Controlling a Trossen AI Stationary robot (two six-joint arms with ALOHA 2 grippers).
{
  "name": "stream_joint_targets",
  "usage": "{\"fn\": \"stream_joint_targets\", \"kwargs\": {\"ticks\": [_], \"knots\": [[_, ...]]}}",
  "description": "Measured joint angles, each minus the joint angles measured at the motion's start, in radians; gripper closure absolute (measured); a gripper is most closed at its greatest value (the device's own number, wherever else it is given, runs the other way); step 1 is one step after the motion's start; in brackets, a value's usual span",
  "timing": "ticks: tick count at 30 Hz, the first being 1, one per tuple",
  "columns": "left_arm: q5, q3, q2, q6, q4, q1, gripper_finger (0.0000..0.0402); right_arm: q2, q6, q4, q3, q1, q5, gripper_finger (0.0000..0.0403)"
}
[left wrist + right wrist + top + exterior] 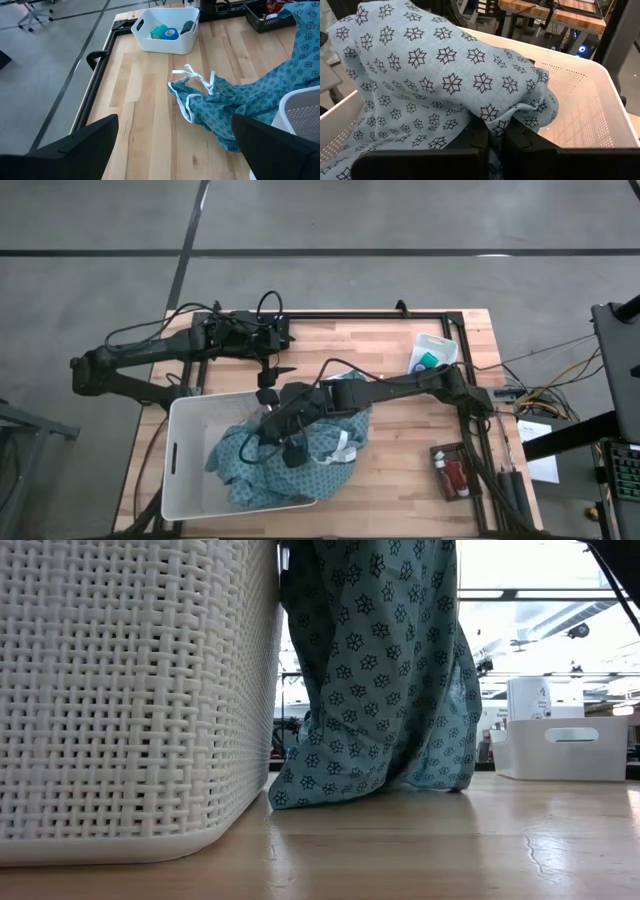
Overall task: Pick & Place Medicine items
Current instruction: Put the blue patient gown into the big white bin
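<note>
My right gripper [492, 137] pinched the patterned cloth [300, 450] over the white basket [185, 470]; left gripper [272, 367] waited wide open, frame centre. The cloth's trailing edge could snag the basket rim.

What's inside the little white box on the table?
In the small white box lie a teal-green roll, a blue roll and something dark that is hard to make out. Its wall hides whatever sits lower down.
</note>
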Motion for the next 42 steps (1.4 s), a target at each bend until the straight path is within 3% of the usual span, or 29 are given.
{"fn": "stream_joint_targets", "kwargs": {"ticks": [17,42], "knots": [[0.0,0.0,0.0,0.0,0.0,0.0,0.0009,0.0,-0.003,0.01,-0.01,-0.005,0.057,0.0381],[-0.004,0.0,0.0,-0.067,0.003,0.018,0.0009,-0.002,0.009,0.046,-0.011,-0.006,0.131,0.0141]]}}
